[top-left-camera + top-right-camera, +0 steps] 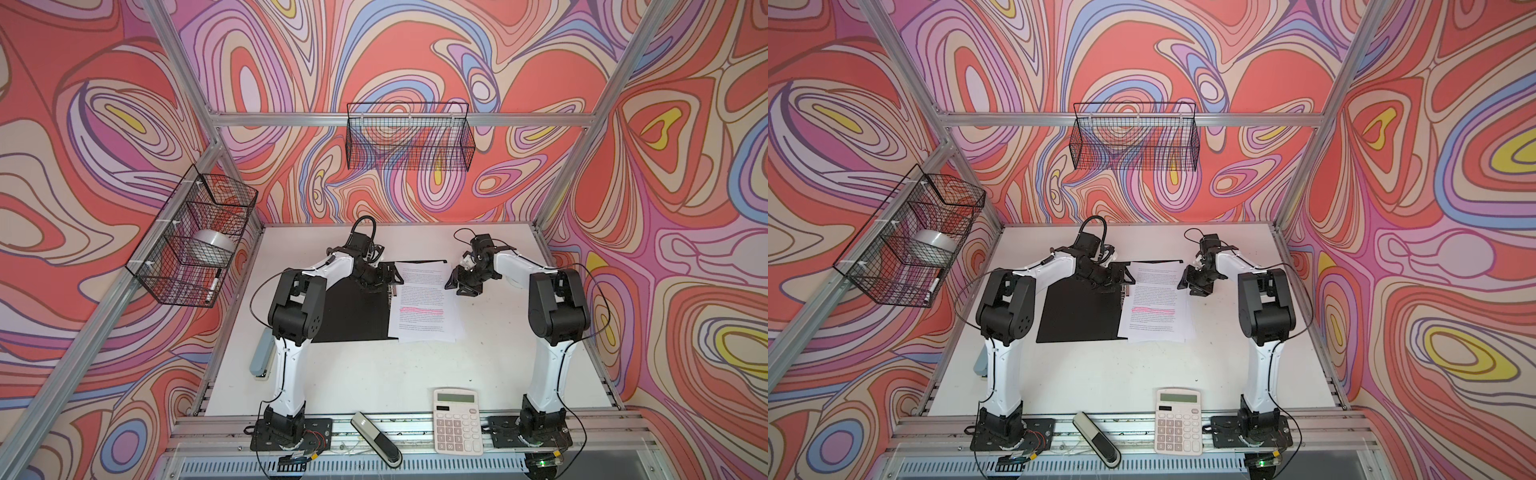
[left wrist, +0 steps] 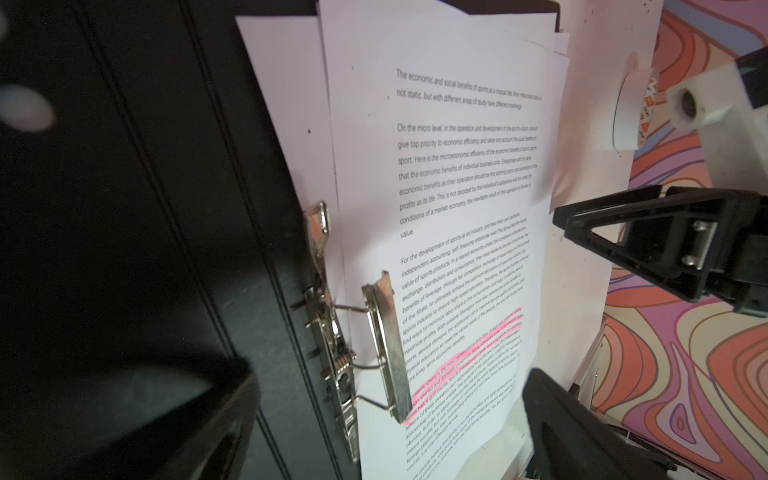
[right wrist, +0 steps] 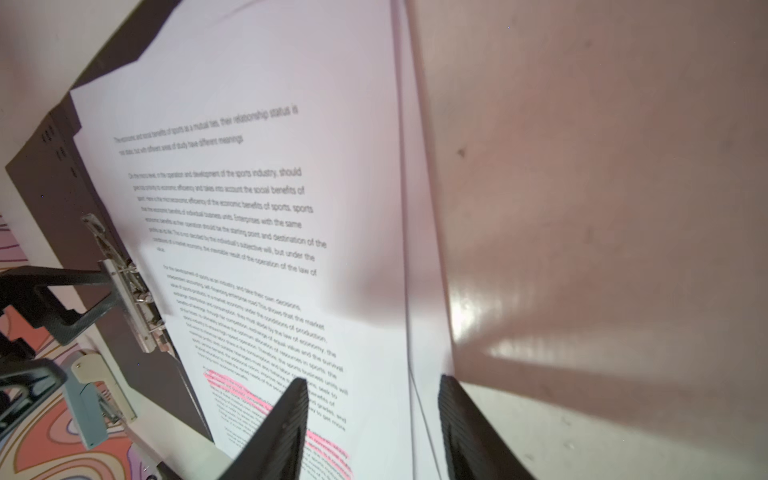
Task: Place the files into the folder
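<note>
The folder lies open on the white table, black inside up. The files, white printed sheets with pink highlighted lines, rest on its right half, slightly fanned. The metal spine clip has its bar over the top sheet's left margin. My left gripper is open, its fingers straddling the clip. My right gripper hovers open over the files' right edge, one finger above the text, the other above the table, nothing between them.
A white calculator and a black-and-silver device sit at the front edge. A grey-blue stapler lies left of the left arm. A white tape roll stands beyond the sheets. Wire baskets hang on the walls.
</note>
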Available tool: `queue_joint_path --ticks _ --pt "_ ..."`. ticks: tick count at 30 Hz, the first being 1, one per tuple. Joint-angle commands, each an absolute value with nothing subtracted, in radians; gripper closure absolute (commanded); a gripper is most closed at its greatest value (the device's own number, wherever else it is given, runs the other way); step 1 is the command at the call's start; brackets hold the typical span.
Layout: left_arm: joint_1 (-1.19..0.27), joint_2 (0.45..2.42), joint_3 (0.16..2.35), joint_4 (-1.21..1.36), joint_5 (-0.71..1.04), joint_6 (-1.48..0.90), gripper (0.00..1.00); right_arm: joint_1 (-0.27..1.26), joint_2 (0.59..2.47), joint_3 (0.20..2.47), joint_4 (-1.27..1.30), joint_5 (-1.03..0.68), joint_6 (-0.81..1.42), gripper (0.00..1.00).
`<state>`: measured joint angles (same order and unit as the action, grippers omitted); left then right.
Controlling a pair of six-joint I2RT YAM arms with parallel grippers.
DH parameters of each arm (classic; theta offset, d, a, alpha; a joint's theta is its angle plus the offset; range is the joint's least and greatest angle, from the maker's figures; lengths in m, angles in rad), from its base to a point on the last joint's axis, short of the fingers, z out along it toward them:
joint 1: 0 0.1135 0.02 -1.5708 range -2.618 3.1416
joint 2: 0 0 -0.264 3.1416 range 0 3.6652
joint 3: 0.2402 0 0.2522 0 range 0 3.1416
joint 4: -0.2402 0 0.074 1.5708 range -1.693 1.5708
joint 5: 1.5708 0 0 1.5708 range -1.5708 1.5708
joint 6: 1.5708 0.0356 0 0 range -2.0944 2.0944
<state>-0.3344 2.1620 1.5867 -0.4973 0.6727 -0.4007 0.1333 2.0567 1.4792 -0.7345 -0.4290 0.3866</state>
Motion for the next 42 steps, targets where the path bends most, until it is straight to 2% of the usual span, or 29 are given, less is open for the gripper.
queue_joint_path --ticks 1,20,32,37,42 --pt "-0.339 2.131 1.564 -0.526 0.657 -0.412 0.0 0.132 2.025 1.524 -0.754 -0.316 0.4 0.44" --pt "-0.339 2.155 1.576 -0.526 0.672 -0.414 0.0 0.124 2.196 1.658 -0.749 -0.385 0.394 0.44" --pt "-0.339 2.176 1.597 -0.531 0.686 -0.408 0.0 0.126 2.239 1.695 -0.76 -0.548 0.362 0.45" --pt "-0.34 2.179 1.606 -0.539 0.675 -0.402 0.0 0.126 2.203 1.701 -0.772 -0.502 0.347 0.45" --pt "-0.338 2.164 1.603 -0.556 0.648 -0.402 0.0 0.126 2.164 1.7 -0.851 -0.354 0.355 0.43"
